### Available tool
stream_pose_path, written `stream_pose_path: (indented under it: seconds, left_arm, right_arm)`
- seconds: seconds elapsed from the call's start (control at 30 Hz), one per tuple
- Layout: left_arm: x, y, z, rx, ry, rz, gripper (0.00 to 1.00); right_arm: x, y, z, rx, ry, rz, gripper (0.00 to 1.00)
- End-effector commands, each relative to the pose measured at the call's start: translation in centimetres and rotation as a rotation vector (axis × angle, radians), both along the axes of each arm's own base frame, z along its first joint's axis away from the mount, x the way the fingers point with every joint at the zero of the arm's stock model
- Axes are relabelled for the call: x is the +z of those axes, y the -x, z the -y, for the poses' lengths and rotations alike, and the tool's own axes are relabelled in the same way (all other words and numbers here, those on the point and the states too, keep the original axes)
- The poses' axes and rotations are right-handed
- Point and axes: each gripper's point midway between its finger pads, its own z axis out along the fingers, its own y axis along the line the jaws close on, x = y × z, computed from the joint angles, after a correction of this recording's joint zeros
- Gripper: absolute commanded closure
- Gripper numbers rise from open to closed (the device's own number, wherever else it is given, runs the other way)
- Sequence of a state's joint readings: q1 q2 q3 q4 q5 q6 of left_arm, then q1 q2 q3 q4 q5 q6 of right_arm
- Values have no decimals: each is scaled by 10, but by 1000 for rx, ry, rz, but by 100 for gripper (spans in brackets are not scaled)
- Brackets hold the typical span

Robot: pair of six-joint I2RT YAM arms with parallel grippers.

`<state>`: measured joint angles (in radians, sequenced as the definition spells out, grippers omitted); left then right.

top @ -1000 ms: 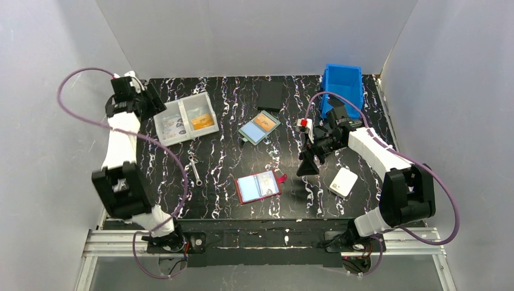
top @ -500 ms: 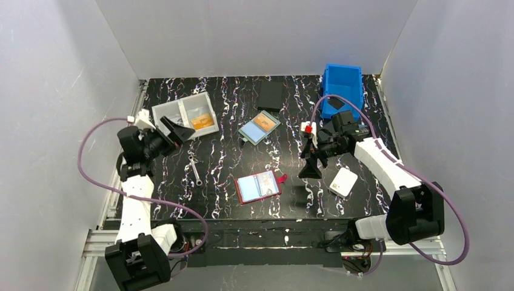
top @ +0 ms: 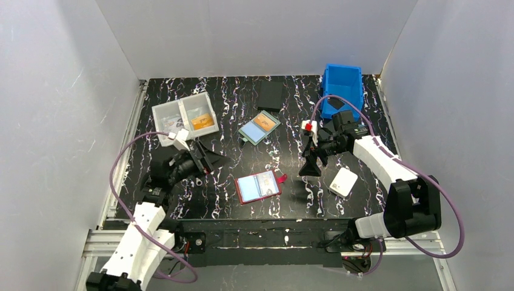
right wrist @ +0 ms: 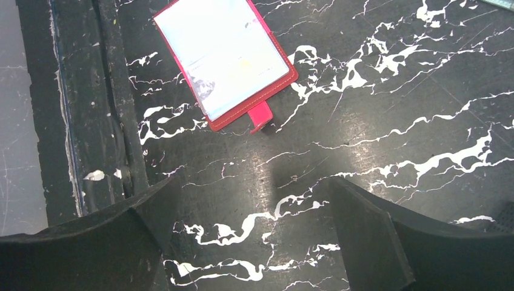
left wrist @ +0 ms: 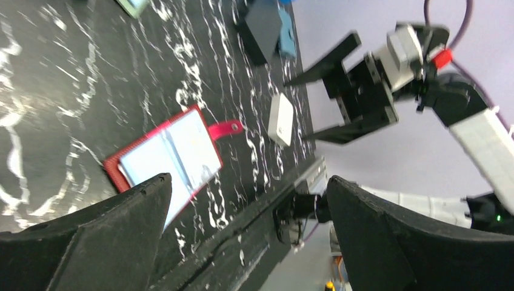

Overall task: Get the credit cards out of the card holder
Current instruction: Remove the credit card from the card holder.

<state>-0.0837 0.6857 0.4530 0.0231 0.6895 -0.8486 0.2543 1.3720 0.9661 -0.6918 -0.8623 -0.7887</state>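
Card holder [top: 258, 187] lay spread open and flat, inside face up, on the worktop [top: 230, 103]. It sat near the front edge, roughly midway between the two arms.

In the top view its long axis ran left to right, tilted slightly so that the right end sat a little farther from the arm bases. Snap tab [top: 280, 178] stuck out from the right-hand short edge, pointing toward the right arm's side.

Credit cards [right wrist: 224, 51] were inside the holder. Pale-blue faces filled both halves within the red border, and the half by the tab carried a small printed patch. Individual card edges could not be told apart from the lining.

Left tool [top: 217, 161] was above the worktop just left of the holder and aimed toward it. Its jaws were spread wide with nothing between them, and its wrist view showed the holder ahead between the two fingers.

Right tool [top: 311, 163] was to the right of the holder and slightly farther back, with jaws fully apart and empty. In its wrist view the holder lay ahead, apart from both fingers.

White box [top: 343, 182] lay right of the holder, well apart. Teal-framed case [top: 259, 127], clear divided box [top: 183, 117] and blue bin [top: 342, 88] sat farther back.
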Motion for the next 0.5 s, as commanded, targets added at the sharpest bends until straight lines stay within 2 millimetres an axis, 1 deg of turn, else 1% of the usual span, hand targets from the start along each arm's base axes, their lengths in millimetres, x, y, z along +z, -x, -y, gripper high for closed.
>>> stream_pose_path:
  seconds: [0.0,0.17,0.33,0.37,0.47]
  left_arm:
    - [-16,6,22,-9,-42,-33,1]
    - [-38,21,51,-57,-129,-56,1]
    - [-47,39,87,-175,-206,-64,1]
    - [-50,42,92,-187,-222,-72,1]
    - [-54,44,101,-192,-248,-68,1]
  right_arm:
    - [0,-2,-2,3,-19,-13,0]
    - [-1,0,-3,10,-30,-21,0]
    - [-2,3,-6,18,-55,-43,0]
    - [-1,4,-6,18,-59,-44,0]
    - [-1,5,-8,14,-72,-48,0]
